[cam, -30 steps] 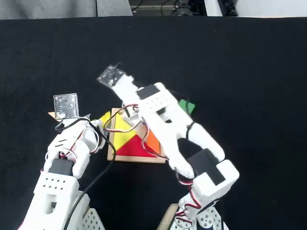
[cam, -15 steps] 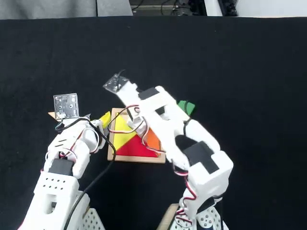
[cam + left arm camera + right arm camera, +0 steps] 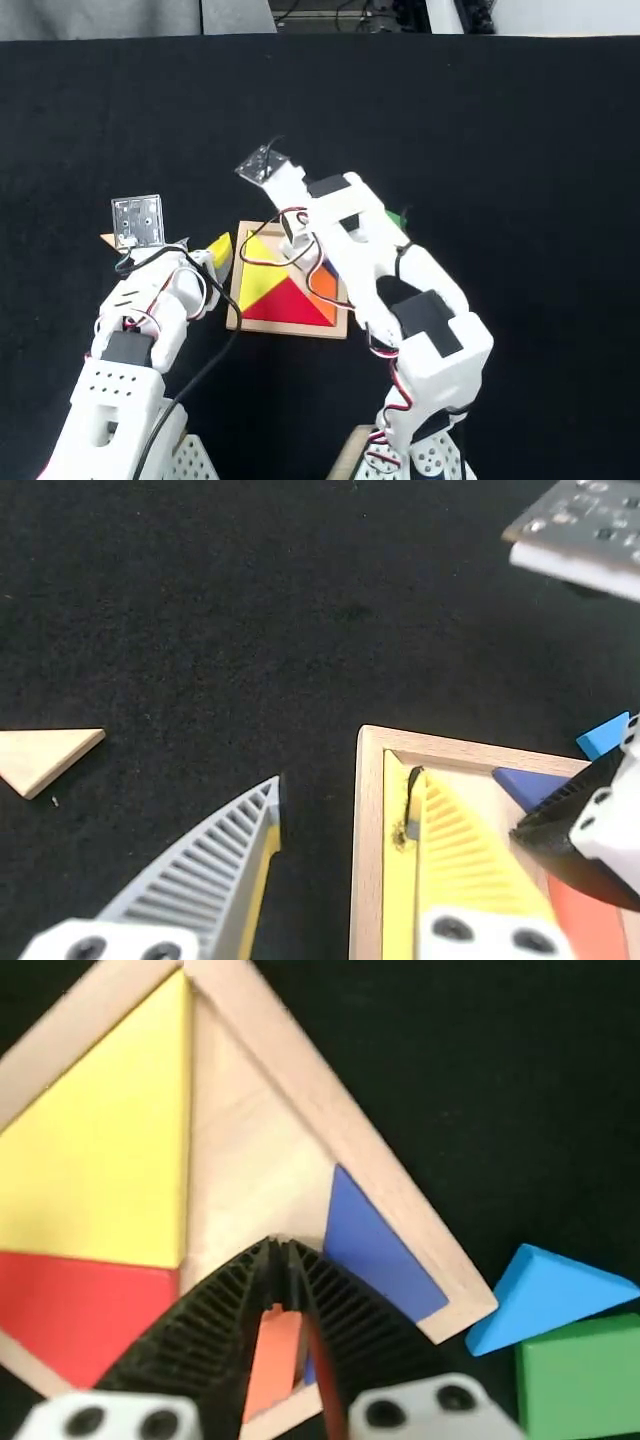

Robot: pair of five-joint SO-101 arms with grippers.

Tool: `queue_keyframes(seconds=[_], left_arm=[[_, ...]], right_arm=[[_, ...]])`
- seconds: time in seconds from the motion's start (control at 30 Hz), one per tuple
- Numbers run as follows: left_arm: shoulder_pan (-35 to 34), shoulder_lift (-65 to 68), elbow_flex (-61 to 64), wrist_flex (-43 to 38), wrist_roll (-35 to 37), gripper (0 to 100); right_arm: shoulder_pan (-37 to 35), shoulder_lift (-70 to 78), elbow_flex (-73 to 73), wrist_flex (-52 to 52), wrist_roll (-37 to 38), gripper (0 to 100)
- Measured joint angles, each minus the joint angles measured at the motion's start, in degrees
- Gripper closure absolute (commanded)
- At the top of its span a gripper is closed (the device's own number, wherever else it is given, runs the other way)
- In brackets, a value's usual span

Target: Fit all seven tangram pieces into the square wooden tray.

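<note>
**Tray roughly half filled, left arm parked beside it, right arm moving over it**

My right jaws are pinched together at the tips, over the bare floor of the square wooden tray [image 3: 330, 1120]. An orange piece [image 3: 272, 1355] shows in the gap behind the tips, and I honestly can't tell if it's gripped. In the tray, the yellow triangle [image 3: 110, 1150] sits edge to edge with the red triangle [image 3: 70, 1310], and a dark blue piece [image 3: 375, 1245] lies along one rim. Just outside that corner, on the black worktop [image 3: 500, 150], a light blue triangle [image 3: 545, 1295] and a green piece [image 3: 580, 1380] sit right beside each other. My left jaws are wide apart, holding nothing and hovering just left of the tray, both fingers outside its wall. A plain wooden triangle [image 3: 45, 758] lies well apart from the tray on that side.
</note>
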Motion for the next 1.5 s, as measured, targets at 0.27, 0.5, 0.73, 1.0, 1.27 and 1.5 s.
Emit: queue_keyframes(seconds=[0.27,0.5,0.73,1.0,1.27,1.5], left_arm=[[0.0,0.0,0.0,0.0,0.0,79],[0.0,0.0,0.0,0.0,0.0,79],[0.0,0.0,0.0,0.0,0.0,79],[0.0,0.0,0.0,0.0,0.0,79],[0.0,0.0,0.0,0.0,-1.85,79],[0.0,0.0,0.0,0.0,-4.31,79]], right_arm=[[-0.62,0.0,0.0,3.34,4.04,98.7],[-0.88,-0.62,0.0,4.4,4.4,98.8],[-0.7,-15.12,6.33,1.58,1.23,98.8],[9.05,-30.42,17.76,-11.25,-10.11,98.4],[14.07,-28.75,17.76,-11.69,-13.1,94.6],[18.81,-16.88,0.35,4.92,-0.53,80.4]])
